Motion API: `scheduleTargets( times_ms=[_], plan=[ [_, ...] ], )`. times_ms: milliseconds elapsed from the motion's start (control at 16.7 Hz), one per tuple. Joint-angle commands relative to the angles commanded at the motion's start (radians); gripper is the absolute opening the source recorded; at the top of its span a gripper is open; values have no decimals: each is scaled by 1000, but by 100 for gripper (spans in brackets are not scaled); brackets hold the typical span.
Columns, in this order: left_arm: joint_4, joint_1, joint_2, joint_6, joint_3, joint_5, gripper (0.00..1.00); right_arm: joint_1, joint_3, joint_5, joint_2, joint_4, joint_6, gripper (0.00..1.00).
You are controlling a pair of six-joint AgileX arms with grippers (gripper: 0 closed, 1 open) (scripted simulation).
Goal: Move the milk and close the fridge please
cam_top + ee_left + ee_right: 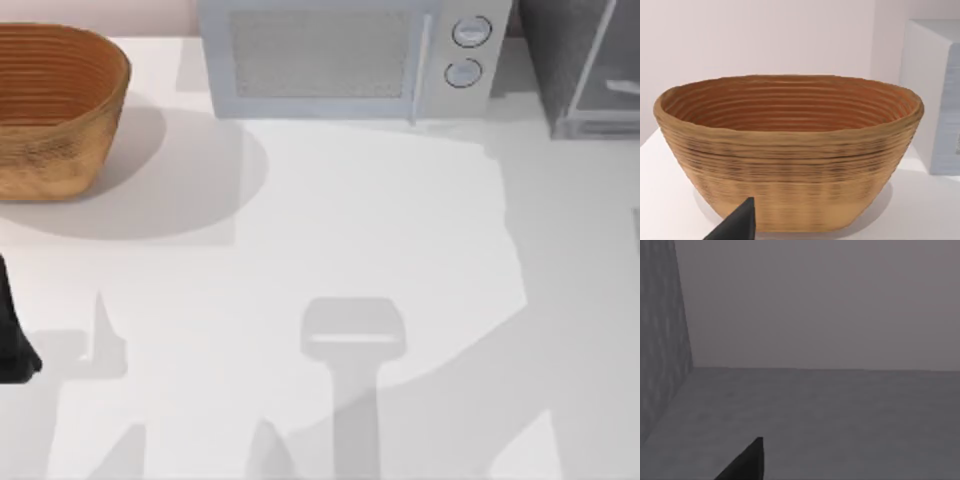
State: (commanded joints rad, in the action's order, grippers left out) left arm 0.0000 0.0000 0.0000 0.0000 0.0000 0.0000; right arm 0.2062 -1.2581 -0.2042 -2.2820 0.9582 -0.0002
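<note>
The fridge [560, 60] is a dark-grey box cut off at the table's far right corner, with a pale-grey framed door panel [605, 100] at its front. The milk is out of view. My left arm [12, 340] is a dark shape at the table's left edge. A dark tip of my left gripper [740, 225] points at the woven basket [790, 150] a short way ahead. A dark tip of my right gripper [747, 462] hovers over a grey floor, with a dark-grey speckled wall [660, 340] close beside it.
The woven basket [55, 105] stands at the far left of the table. A light-grey microwave [345, 55] with two round knobs [470, 50] sits along the back, between basket and fridge. The white table [330, 230] spreads in front of them.
</note>
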Motion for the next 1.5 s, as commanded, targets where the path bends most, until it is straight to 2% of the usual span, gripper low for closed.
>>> scheduleTargets(
  times_ms=[360,600,1020,1500],
  plan=[
    [0,0,0,0,0,0,100,-4,11,3,31,-10,6,100],
    [0,0,0,0,0,0,100,-11,75,21,218,-70,21,100],
    [0,0,0,0,0,0,100,-38,338,87,883,-294,32,100],
    [0,0,0,0,0,0,100,-113,827,166,1736,-654,22,100]
  ],
)
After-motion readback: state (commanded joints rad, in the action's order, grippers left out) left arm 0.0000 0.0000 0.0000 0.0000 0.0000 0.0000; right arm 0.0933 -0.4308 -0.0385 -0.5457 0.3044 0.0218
